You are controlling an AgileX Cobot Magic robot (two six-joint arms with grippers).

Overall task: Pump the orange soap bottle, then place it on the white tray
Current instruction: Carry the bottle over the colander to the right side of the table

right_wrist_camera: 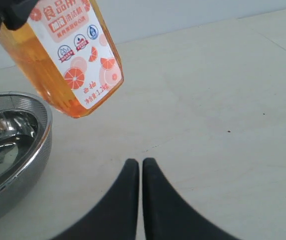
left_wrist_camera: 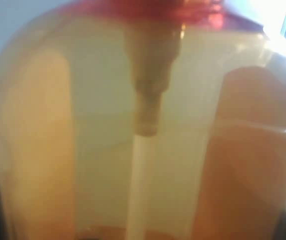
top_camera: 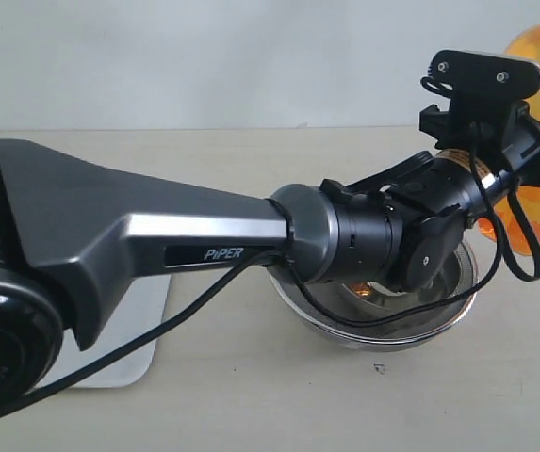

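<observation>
- The left arm (top_camera: 156, 235) stretches across the table (top_camera: 251, 405) to the far right. I judge this to be the carry stage, but the pump head is out of frame, so I cannot tell whether the pumping is done.
- The white tray (top_camera: 128, 363) lies well apart at lower left, half hidden under that arm. Nothing shows on the part in view. The next move calls for righting the bottle and setting its base flat on the table to the right of the bowl.
- The steel strainer and bowl (top_camera: 439, 315) sit below the wrist. Only orange glints show inside, probably reflections.
- The orange soap bottle (right_wrist_camera: 58, 75) hangs tilted, off the table, above and beside the bowl, with orange liquid inside.
- The left gripper (top_camera: 477, 174) is clamped wide around the bottle.
- The right gripper (right_wrist_camera: 141, 172) is fully closed, holding nothing, low over bare table.
</observation>
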